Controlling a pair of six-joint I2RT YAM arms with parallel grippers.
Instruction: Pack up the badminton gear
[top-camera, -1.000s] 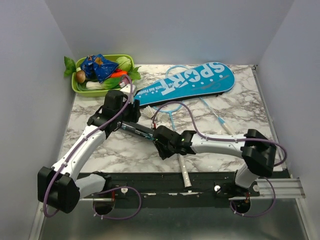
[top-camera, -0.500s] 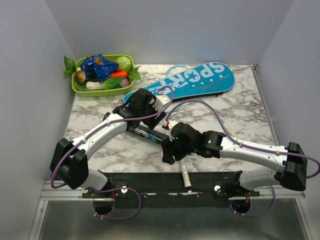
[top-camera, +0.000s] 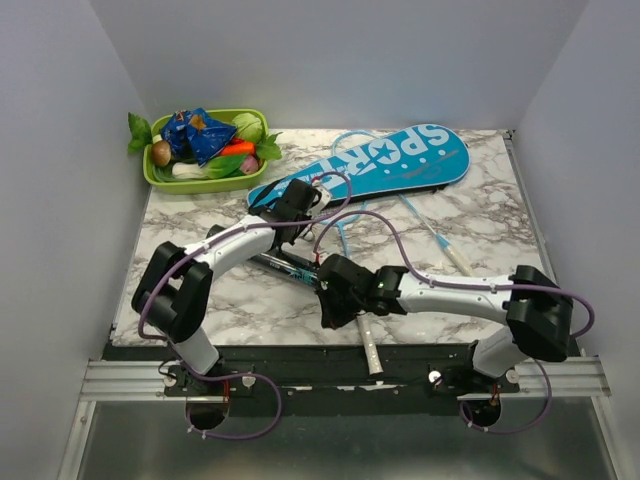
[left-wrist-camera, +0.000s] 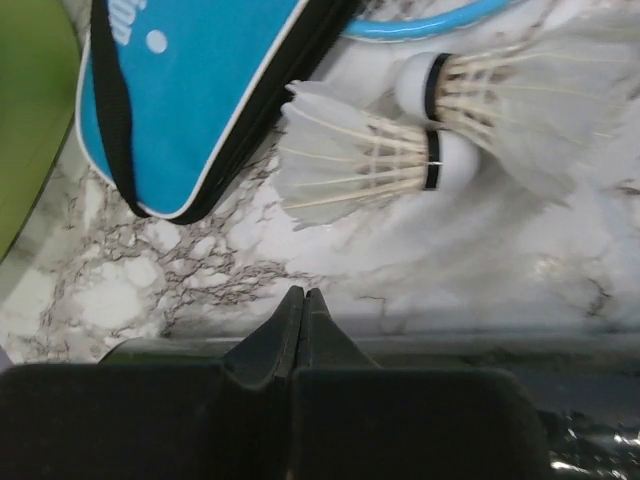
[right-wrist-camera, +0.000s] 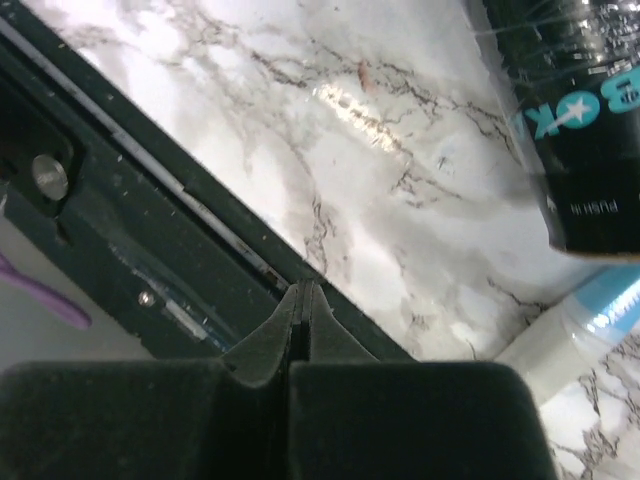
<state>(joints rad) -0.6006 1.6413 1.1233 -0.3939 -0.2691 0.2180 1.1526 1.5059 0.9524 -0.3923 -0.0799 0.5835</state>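
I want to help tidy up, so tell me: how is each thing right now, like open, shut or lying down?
Left gripper: shut, empty.
Right gripper: shut, empty.
Two white feather shuttlecocks: lying on their sides, unpacked.
Dark clear plastic tube: lying on its side.
Blue racket-shaped cover lettered SPORT: lying flat.
Thin light-blue racket with white butt: lying flat.
Green plastic tray: full of toy vegetables.

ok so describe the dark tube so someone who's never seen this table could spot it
Find the big blue cover lettered SPORT at the back of the marble table, then come toward the near edge from its narrow left end. The dark clear tube lies there on its side. Unlike the thin light-blue rackets and white shuttlecocks nearby, it is a dark cylinder with light-blue lettering.
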